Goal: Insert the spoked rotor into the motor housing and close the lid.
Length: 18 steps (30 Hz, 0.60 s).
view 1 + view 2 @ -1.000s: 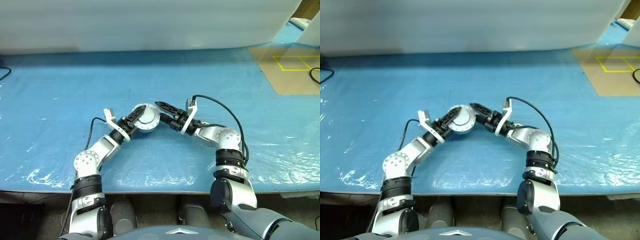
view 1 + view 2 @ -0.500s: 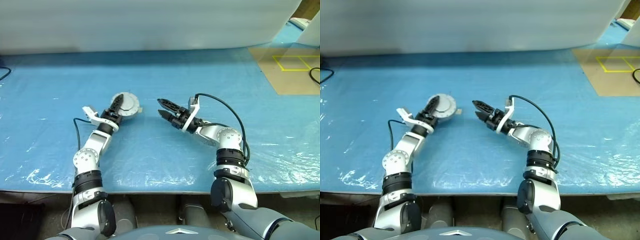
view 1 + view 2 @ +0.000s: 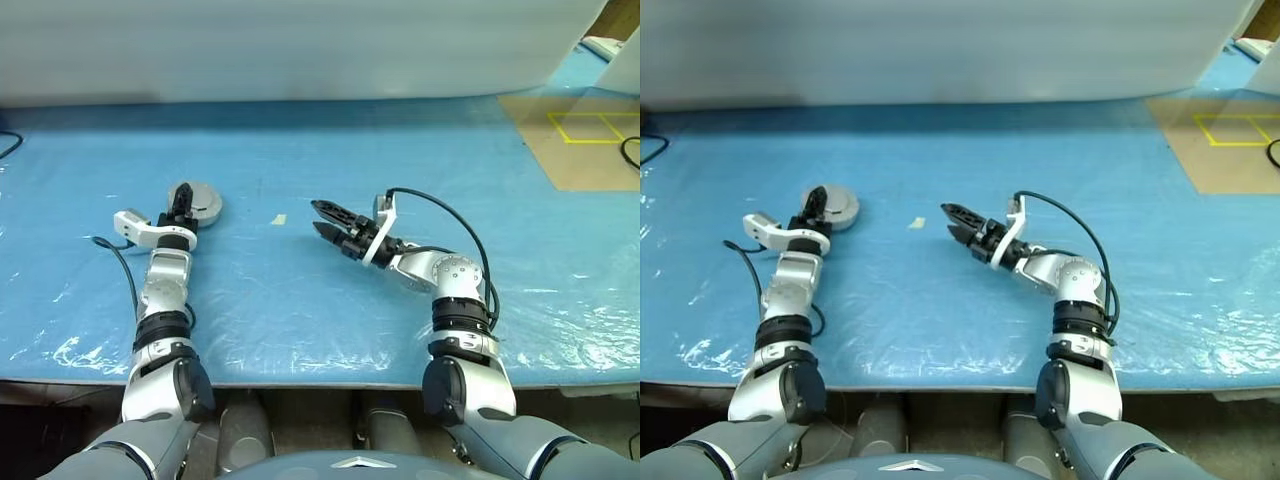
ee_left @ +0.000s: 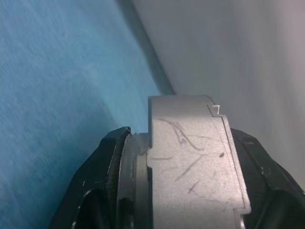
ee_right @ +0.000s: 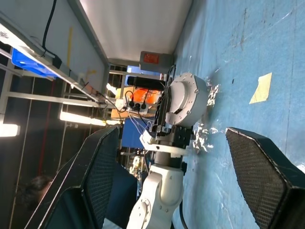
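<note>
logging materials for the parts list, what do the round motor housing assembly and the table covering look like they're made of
Motor housing: looks like bare cast or machined metal, matte silver-grey, with fine scratches and crisp notched edges; held in the left claw.
Table covering: seemingly thin blue plastic sheet, glossy, with wrinkles and bright glints; the exact plastic can't be told.

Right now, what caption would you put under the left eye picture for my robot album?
Left gripper holds the closed motor housing over the blue table; right gripper open, empty.
</note>
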{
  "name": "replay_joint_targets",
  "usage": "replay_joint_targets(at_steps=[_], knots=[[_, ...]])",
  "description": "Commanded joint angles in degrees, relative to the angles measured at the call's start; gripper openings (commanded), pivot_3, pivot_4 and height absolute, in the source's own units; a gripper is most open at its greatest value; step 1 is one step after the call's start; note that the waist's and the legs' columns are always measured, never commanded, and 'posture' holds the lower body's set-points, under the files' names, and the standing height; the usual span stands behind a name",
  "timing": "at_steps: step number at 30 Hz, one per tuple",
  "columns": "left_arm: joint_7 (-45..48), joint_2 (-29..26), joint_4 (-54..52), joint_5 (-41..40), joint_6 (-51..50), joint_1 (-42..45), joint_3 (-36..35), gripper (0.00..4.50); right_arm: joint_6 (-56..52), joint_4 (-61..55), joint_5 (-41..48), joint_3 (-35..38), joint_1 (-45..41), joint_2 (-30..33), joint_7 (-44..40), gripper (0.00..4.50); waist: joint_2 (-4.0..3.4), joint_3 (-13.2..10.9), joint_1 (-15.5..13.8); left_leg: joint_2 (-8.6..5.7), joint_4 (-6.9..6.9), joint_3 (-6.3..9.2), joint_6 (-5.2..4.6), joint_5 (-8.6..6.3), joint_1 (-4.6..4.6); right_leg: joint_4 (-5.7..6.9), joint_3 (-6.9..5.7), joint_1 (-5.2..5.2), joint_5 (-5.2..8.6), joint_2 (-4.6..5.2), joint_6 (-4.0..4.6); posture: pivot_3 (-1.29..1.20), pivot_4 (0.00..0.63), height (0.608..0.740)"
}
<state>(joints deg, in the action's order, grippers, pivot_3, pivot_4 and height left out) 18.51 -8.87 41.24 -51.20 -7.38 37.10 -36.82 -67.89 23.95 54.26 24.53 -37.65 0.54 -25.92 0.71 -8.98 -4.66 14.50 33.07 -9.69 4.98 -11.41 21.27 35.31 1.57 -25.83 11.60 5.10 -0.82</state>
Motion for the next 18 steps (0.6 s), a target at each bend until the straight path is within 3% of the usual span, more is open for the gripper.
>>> replay_joint_targets(at_steps=[1,9,15,18], knots=[[2.67,-2.30,2.60,1.72,4.80,3.30,-1.02,2.83,-0.26,-2.20,1.46,-0.43,0.28,0.22,-0.85,3.75,0.01,0.00,0.01,0.00,0.00,0.01,0.00,0.00,0.00,0.00,0.00,0.00,0.00,0.00,0.00,0.00,0.150,0.740],[2.85,-3.22,8.08,4.65,8.00,3.86,-1.56,2.83,0.38,-1.95,1.11,-0.97,0.39,0.64,-1.17,3.75,0.02,0.01,-0.10,0.01,0.07,0.03,0.18,-0.11,-0.08,0.17,0.00,0.03,0.00,0.00,0.01,0.00,0.150,0.740],[-1.69,-2.67,7.89,8.29,16.23,3.23,-2.14,4.47,0.88,-1.47,0.43,-1.85,0.26,0.96,-1.71,3.82,0.02,0.01,-0.18,0.01,0.15,0.05,0.19,-0.11,-0.09,0.26,0.01,0.04,0.01,0.01,0.01,0.00,0.150,0.740],[-5.91,-3.18,8.25,11.59,22.17,2.95,-1.96,4.47,1.09,-1.44,0.22,-2.49,0.30,1.24,-2.17,3.82,0.02,0.01,-0.16,0.01,0.15,0.06,0.19,-0.12,-0.13,0.24,0.01,0.11,0.01,0.00,0.01,0.00,0.150,0.740]])
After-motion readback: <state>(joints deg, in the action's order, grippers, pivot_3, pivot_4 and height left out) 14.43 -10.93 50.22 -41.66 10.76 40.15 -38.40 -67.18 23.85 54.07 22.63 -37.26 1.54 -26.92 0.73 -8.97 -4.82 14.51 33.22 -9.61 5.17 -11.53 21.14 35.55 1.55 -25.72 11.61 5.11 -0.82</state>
